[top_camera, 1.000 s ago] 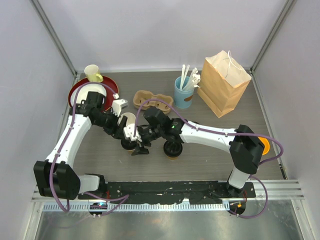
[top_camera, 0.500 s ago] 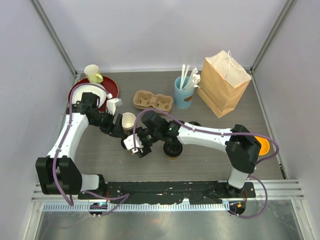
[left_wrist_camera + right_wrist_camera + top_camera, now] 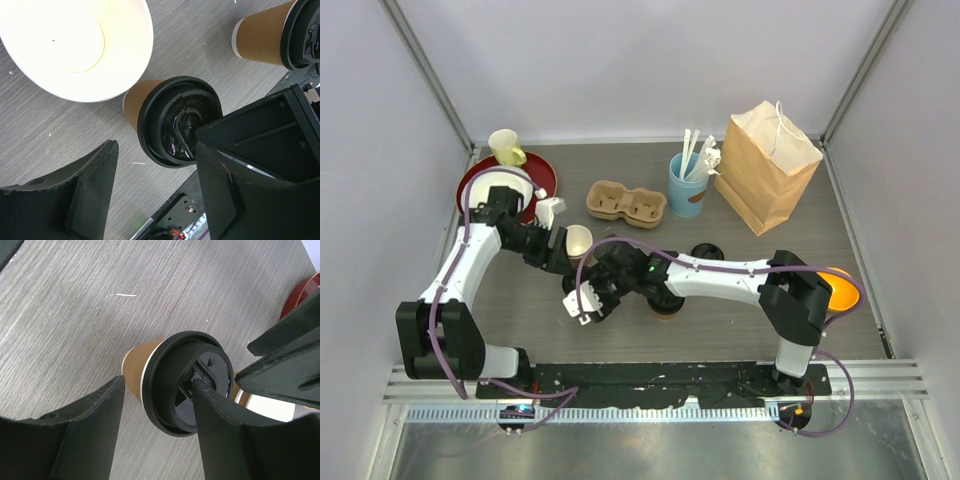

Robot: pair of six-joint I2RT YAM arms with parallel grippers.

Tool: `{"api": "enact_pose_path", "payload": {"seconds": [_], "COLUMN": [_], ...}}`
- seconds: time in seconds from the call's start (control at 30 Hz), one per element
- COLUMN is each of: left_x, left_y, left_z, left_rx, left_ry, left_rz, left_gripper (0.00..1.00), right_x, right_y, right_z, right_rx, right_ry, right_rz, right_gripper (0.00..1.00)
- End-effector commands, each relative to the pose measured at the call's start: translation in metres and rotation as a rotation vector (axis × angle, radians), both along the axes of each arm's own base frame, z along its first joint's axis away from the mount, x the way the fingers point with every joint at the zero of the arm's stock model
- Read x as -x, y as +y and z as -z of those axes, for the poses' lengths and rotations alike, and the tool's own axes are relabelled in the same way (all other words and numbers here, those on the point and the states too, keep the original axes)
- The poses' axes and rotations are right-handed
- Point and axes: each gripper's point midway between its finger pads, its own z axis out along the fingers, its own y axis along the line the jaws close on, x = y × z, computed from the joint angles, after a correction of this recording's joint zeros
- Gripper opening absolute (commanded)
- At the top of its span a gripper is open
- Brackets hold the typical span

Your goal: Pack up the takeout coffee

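Observation:
One takeout coffee [image 3: 150, 375] stands upright on the table, a tan cup under a black sip lid [image 3: 177, 120]. My right gripper [image 3: 159, 382] is open and hangs over it. Its fingers straddle the lid, the right finger [image 3: 225, 430] overlapping the lid's rim; I cannot tell whether they touch. In the top view that cup is hidden beneath the right gripper [image 3: 588, 298]. My left gripper [image 3: 156, 150] is open beside it with the same lid showing between its fingers, close to the right one [image 3: 565, 263]. The second takeout coffee [image 3: 665, 298] [image 3: 260, 37] stands just to the right.
A lidless tan cup [image 3: 578, 240] [image 3: 75, 45] stands next to the left gripper. A cardboard cup carrier [image 3: 625, 203], a blue cup of cutlery [image 3: 687, 187] and a paper bag [image 3: 768, 165] stand at the back. A red plate [image 3: 542, 180] and a bare black lid [image 3: 705, 251] also lie here.
The right gripper has come down over the lidded cup, and its jaws have narrowed a little. The left gripper has drawn back slightly.

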Motion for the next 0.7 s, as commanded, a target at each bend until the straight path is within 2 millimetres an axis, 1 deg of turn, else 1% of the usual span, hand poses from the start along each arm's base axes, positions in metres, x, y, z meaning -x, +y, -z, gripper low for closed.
{"api": "enact_pose_path", "payload": {"seconds": [0.0,0.07,0.23,0.37,0.47,0.67], "left_x": [-0.009,-0.008,-0.006,-0.004,-0.003,0.004], "left_y": [-0.003,-0.003,0.0,0.0,-0.001,-0.001], "left_z": [-0.006,-0.004,0.004,0.007,0.007,0.005], "left_rx": [0.017,0.015,0.0,-0.004,0.003,0.002], "left_ry": [-0.042,-0.035,-0.014,-0.005,-0.001,0.012], "left_rz": [0.006,0.012,0.019,0.026,0.034,0.058], "left_gripper": [0.67,0.67,0.67,0.67,0.68,0.66], "right_x": [-0.006,-0.007,-0.008,-0.006,-0.005,-0.001], "right_y": [0.001,0.003,0.002,0.0,-0.001,0.0], "right_z": [0.005,0.005,0.009,0.015,0.019,0.016], "right_rx": [0.01,0.0,0.009,0.027,0.032,0.035], "right_ry": [-0.057,-0.061,-0.07,-0.063,-0.053,-0.034], "right_rz": [0.009,0.013,0.014,0.005,0.004,-0.004], "right_gripper": [0.58,0.53,0.46,0.41,0.38,0.35]}}
